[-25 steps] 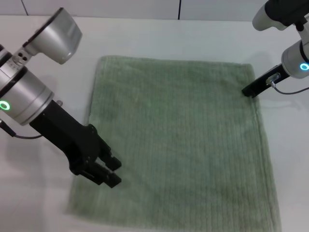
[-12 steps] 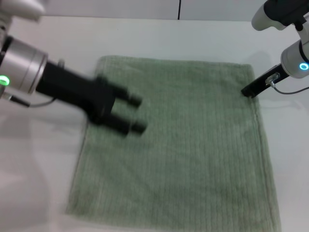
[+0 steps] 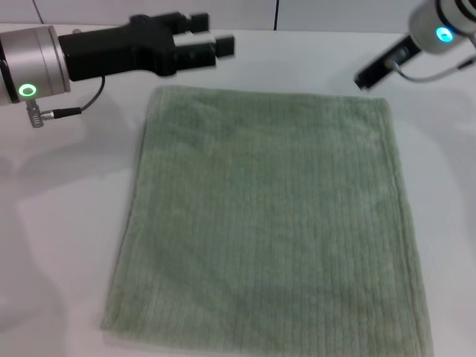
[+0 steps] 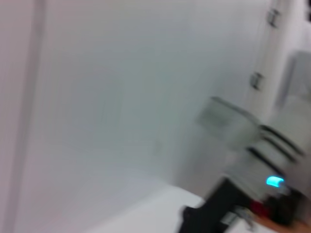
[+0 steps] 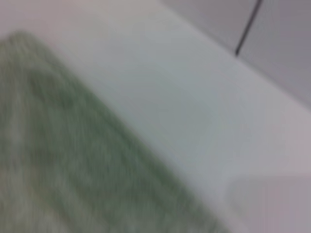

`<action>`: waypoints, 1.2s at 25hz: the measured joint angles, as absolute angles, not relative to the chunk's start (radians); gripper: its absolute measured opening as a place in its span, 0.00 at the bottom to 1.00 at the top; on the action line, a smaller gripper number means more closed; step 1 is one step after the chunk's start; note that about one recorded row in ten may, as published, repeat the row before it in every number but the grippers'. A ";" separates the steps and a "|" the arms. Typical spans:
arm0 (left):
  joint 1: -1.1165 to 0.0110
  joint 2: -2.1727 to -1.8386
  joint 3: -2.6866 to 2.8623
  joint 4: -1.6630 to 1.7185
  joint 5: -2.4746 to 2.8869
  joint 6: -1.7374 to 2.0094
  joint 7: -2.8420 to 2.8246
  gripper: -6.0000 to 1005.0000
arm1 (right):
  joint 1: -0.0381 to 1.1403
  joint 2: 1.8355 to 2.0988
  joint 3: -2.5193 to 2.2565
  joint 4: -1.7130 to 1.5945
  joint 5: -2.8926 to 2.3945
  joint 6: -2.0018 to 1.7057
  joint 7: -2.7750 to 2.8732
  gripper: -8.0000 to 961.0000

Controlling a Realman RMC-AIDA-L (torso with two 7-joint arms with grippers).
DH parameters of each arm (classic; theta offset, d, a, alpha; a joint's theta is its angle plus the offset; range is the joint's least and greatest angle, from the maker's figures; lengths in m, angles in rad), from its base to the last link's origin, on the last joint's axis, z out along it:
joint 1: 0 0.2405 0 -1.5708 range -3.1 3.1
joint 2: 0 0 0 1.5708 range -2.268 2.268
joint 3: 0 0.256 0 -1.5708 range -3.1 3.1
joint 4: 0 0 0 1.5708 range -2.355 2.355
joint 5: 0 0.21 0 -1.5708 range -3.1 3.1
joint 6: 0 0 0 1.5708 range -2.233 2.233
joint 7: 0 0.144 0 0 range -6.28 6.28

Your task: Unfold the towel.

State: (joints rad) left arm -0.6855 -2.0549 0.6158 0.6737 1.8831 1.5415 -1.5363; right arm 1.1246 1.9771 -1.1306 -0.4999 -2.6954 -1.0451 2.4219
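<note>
The towel (image 3: 268, 223) is a pale sage-green ribbed cloth lying spread flat on the white table (image 3: 59, 238), with all its corners laid out. My left gripper (image 3: 212, 33) is open and empty, held above the table just beyond the towel's far left corner. My right gripper (image 3: 366, 76) hangs just past the towel's far right corner and is clear of the cloth. The right wrist view shows a blurred stretch of the towel (image 5: 63, 160) and bare table beside it.
A wall with a dark vertical seam (image 3: 277, 13) runs behind the table's far edge. The left wrist view shows that wall and my right arm (image 4: 228, 204) with its blue light. Bare white table lies on both sides of the towel.
My left gripper swung from the towel's near left part, across it, to above the far left corner. My right gripper lifted off the far right corner and moved back.
</note>
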 joint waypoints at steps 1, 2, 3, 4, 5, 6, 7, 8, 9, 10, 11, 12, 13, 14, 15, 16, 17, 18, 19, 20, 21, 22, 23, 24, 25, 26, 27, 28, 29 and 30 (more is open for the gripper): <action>-0.674 -2.060 0.615 0.644 1.830 1.480 -1.511 0.77 | 1.132 2.007 -1.130 -0.573 -2.737 -1.046 2.457 0.12; -0.674 -2.060 0.615 0.644 1.830 1.480 -1.511 0.77 | 1.132 2.007 -1.130 -0.573 -2.737 -1.046 2.457 0.12; -0.670 -2.061 0.615 0.622 1.799 1.446 -1.494 0.77 | 1.127 2.041 -1.131 -0.638 -2.759 -1.026 2.472 0.12; -0.666 -2.061 0.615 0.598 1.761 1.404 -1.474 0.77 | 1.127 2.041 -1.131 -0.638 -2.759 -1.026 2.472 0.12; -0.664 -2.061 0.614 0.578 1.731 1.369 -1.461 0.77 | 1.120 2.059 -1.133 -0.673 -2.766 -1.005 2.474 0.12; -0.661 -2.060 0.614 0.549 1.684 1.312 -1.440 0.77 | 1.098 2.084 -1.168 -0.726 -2.744 -0.928 2.482 0.12; -0.658 -2.060 0.613 0.519 1.632 1.245 -1.414 0.77 | 1.098 2.084 -1.168 -0.726 -2.744 -0.928 2.482 0.12; -0.657 -2.060 0.613 0.506 1.611 1.214 -1.401 0.77 | 1.078 2.089 -1.215 -0.748 -2.700 -0.868 2.493 0.12; -0.657 -2.060 0.613 0.488 1.581 1.172 -1.381 0.77 | 1.055 2.090 -1.270 -0.762 -2.643 -0.804 2.500 0.12; -0.657 -2.060 0.613 0.469 1.554 1.129 -1.361 0.77 | 1.027 2.089 -1.333 -0.779 -2.573 -0.735 2.505 0.12; -0.660 -2.060 0.613 0.448 1.528 1.071 -1.335 0.77 | 0.965 2.088 -1.437 -0.820 -2.439 -0.603 2.505 0.12; -0.660 -2.060 0.613 0.448 1.528 1.071 -1.335 0.77 | 0.965 2.088 -1.437 -0.820 -2.439 -0.603 2.505 0.12; -0.663 -2.060 0.613 0.439 1.519 1.040 -1.324 0.77 | 0.931 2.088 -1.482 -0.843 -2.380 -0.541 2.505 0.12; -0.666 -2.061 0.613 0.431 1.511 1.010 -1.312 0.77 | 0.902 2.087 -1.518 -0.863 -2.330 -0.483 2.505 0.12; -0.666 -2.061 0.613 0.431 1.511 1.010 -1.312 0.77 | 0.877 2.088 -1.550 -0.878 -2.296 -0.440 2.505 0.12; -0.671 -2.063 0.613 0.419 1.487 0.944 -1.294 0.77 | 0.821 2.087 -1.629 -0.913 -2.238 -0.335 2.508 0.12; -0.671 -2.063 0.613 0.419 1.487 0.944 -1.294 0.77 | 0.821 2.087 -1.629 -0.913 -2.238 -0.335 2.508 0.12; -0.672 -2.064 0.613 0.416 1.474 0.927 -1.291 0.77 | 0.790 2.086 -1.678 -0.929 -2.220 -0.271 2.509 0.12; -0.672 -2.065 0.613 0.411 1.457 0.910 -1.284 0.77 | 0.759 2.086 -1.725 -0.941 -2.211 -0.199 2.509 0.12; -0.672 -2.065 0.613 0.411 1.457 0.910 -1.284 0.77 | 0.728 2.086 -1.783 -0.949 -2.207 -0.112 2.508 0.12; -0.672 -2.065 0.613 0.411 1.457 0.910 -1.284 0.77 | 0.671 2.088 -1.904 -0.945 -2.210 0.114 2.503 0.12; -0.672 -2.065 0.613 0.411 1.457 0.910 -1.284 0.77 | 0.671 2.088 -1.904 -0.945 -2.210 0.114 2.503 0.15; -0.672 -2.066 0.612 0.382 1.399 0.870 -1.242 0.77 | 0.650 2.089 -1.957 -0.934 -2.211 0.206 2.502 0.19; -0.672 -2.066 0.612 0.382 1.399 0.870 -1.242 0.77 | 0.630 2.090 -2.011 -0.917 -2.211 0.314 2.501 0.22; -0.672 -2.066 0.612 0.358 1.361 0.853 -1.186 0.77 | 0.613 2.090 -2.072 -0.891 -2.211 0.422 2.502 0.25; -0.672 -2.066 0.612 0.358 1.361 0.853 -1.186 0.77 | 0.590 2.091 -2.164 -0.835 -2.208 0.607 2.506 0.28; -0.672 -2.066 0.612 0.358 1.361 0.853 -1.186 0.77 | 0.590 2.091 -2.164 -0.835 -2.208 0.607 2.506 0.31; -0.672 -2.066 0.612 0.358 1.361 0.853 -1.186 0.77 | 0.578 2.091 -2.205 -0.803 -2.205 0.697 2.513 0.34; -0.672 -2.066 0.612 0.358 1.361 0.853 -1.186 0.77 | 0.565 2.091 -2.241 -0.771 -2.200 0.788 2.524 0.39; -0.672 -2.066 0.612 0.358 1.361 0.853 -1.186 0.77 | 0.555 2.091 -2.255 -0.752 -2.196 0.837 2.532 0.44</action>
